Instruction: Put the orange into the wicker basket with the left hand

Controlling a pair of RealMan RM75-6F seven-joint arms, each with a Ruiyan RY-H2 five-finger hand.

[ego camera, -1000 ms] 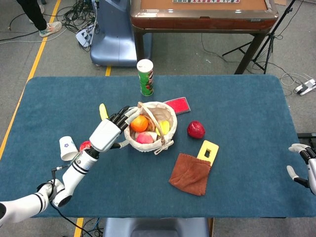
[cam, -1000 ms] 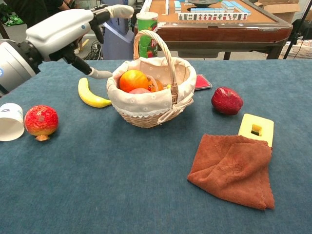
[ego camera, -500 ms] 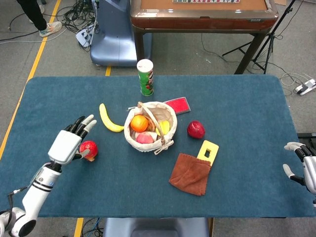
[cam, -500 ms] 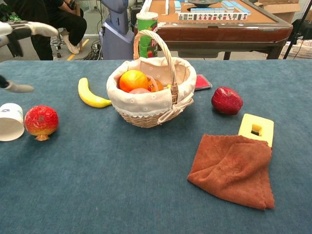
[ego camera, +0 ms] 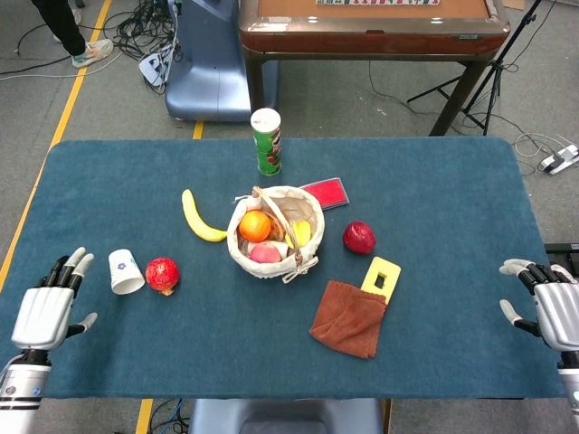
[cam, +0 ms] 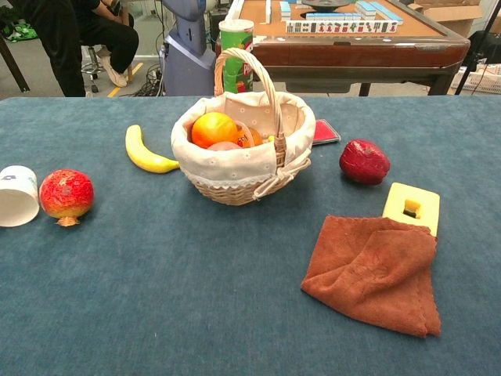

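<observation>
The orange (ego camera: pixel 254 225) (cam: pixel 214 128) lies inside the cloth-lined wicker basket (ego camera: pixel 307 255) (cam: pixel 235 184) at the table's middle, beside other fruit. My left hand (ego camera: pixel 43 310) hovers at the table's near-left corner, fingers spread and holding nothing, far from the basket. At the near-right edge my right hand (ego camera: pixel 545 305) is open and empty too. Neither hand shows in the chest view.
A banana (ego camera: pixel 201 217) lies left of the basket, with a pomegranate (ego camera: pixel 162 275) and a tipped white cup (ego camera: pixel 125 271) further left. A green can (ego camera: pixel 266 141) stands behind. Right of the basket are a red card (ego camera: pixel 327 193), a dark red fruit (ego camera: pixel 358 237), a yellow block (ego camera: pixel 381 278) and a brown cloth (ego camera: pixel 349 318).
My left hand has drawn back from the basket's left side to the near-left corner, leaving the orange in the basket. The right hand has shifted slightly inward.
</observation>
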